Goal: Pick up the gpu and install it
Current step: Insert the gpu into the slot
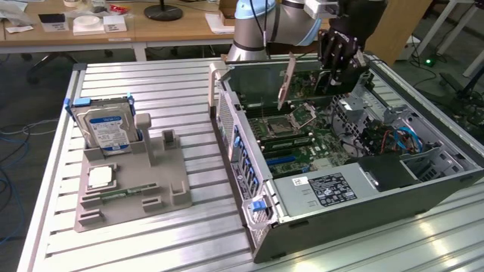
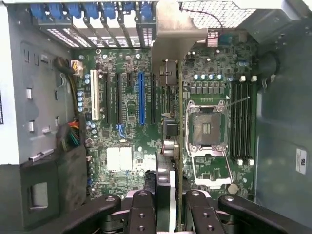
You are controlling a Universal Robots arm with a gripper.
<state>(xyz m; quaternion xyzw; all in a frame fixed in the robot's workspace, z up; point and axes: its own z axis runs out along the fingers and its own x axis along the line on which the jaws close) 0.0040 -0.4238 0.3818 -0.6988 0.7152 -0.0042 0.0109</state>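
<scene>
Across the work area, a slatted aluminium surface (image 1: 151, 85) carries two units: a grey fixture block (image 1: 144, 187) on the exterior view's left and an open computer case (image 1: 423, 192) lying on its side on the exterior view's right. The fixture holds a silver hard drive (image 1: 106, 129) standing upright and a processor (image 1: 101, 177) lying flat. Behind the surface stand wooden desks (image 1: 151, 31) carrying small boxes and a round black stand base (image 1: 163, 11). Cables lie on the floor (image 1: 11, 164).

Above the case interior, the arm (image 1: 261, 28) holds the jaws pointing down. The jaws are clenched on the gpu (image 1: 287, 79). In the wrist view the fingers (image 2: 141, 214) grip one end of the card, and the card runs away from them toward the rear slot openings. The gpu stands on edge over the motherboard (image 2: 126, 136), between the blue expansion slot (image 2: 142, 100) and the processor socket (image 2: 207, 129). Whether its lower edge touches the board cannot be determined.

The gpu is thin and dark, seen edge-on, with a grey metal bracket (image 2: 178, 36) at its far end.
</scene>
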